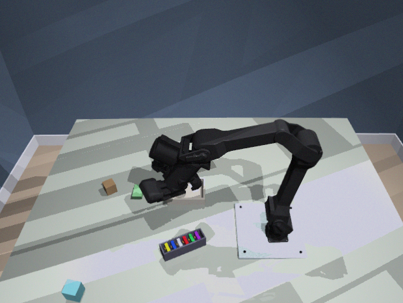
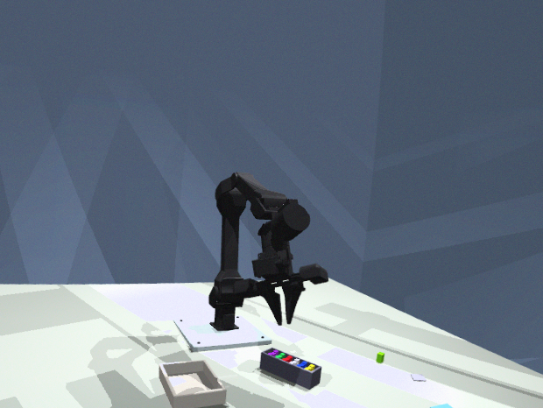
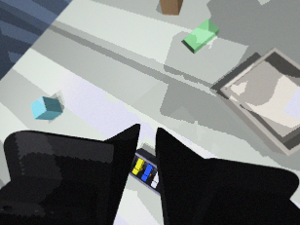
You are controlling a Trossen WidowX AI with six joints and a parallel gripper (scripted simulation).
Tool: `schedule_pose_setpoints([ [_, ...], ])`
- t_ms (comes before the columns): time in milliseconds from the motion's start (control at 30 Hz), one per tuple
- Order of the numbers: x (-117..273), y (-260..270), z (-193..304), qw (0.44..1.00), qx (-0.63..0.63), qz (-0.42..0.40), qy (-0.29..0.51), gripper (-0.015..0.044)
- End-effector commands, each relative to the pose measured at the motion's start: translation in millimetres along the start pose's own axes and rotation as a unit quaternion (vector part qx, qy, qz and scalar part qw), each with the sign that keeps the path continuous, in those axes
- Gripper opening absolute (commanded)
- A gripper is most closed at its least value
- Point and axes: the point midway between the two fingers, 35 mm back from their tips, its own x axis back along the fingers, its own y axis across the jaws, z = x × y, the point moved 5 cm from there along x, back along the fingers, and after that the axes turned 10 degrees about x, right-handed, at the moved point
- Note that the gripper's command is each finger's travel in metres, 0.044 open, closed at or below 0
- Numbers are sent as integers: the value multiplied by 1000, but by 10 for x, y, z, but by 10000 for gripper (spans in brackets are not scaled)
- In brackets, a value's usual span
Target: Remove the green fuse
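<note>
The green fuse (image 1: 191,237) (image 2: 280,355) sits in the dark fuse block (image 1: 185,252) (image 2: 285,372) (image 3: 148,156), between the red fuse (image 1: 185,240) and the purple fuse (image 1: 197,235). In the wrist view only the yellow, blue and part of the white fuse show between the fingers; the green fuse is hidden. My gripper (image 2: 284,323) (image 3: 148,130) points down, held above the table and clear of the block. Its fingers are a little apart with nothing between them. The tray (image 1: 192,201) (image 2: 197,397) (image 3: 255,122) is empty in its visible part, partly behind my gripper in the top view.
A brown block (image 1: 109,186) (image 3: 171,6) and a light green block (image 1: 137,192) (image 3: 201,36) lie to the left of the tray. A cyan cube (image 1: 73,289) (image 3: 47,107) is at the front left in the top view. A small green piece (image 2: 380,357) and a flat pale piece (image 2: 418,377) show in the exterior view.
</note>
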Motion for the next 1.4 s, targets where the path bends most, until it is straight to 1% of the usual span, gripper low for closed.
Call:
schedule_pose_setpoints([
  [0, -200, -100, 414, 990, -50, 72, 108, 74],
  [100, -274, -155, 730, 969, -89, 143, 179, 74],
  [200, -287, -184, 864, 956, -106, 178, 206, 74],
  [533, -310, -149, 878, 956, -106, 178, 206, 74],
  [1367, -518, -214, 983, 956, -106, 178, 206, 74],
])
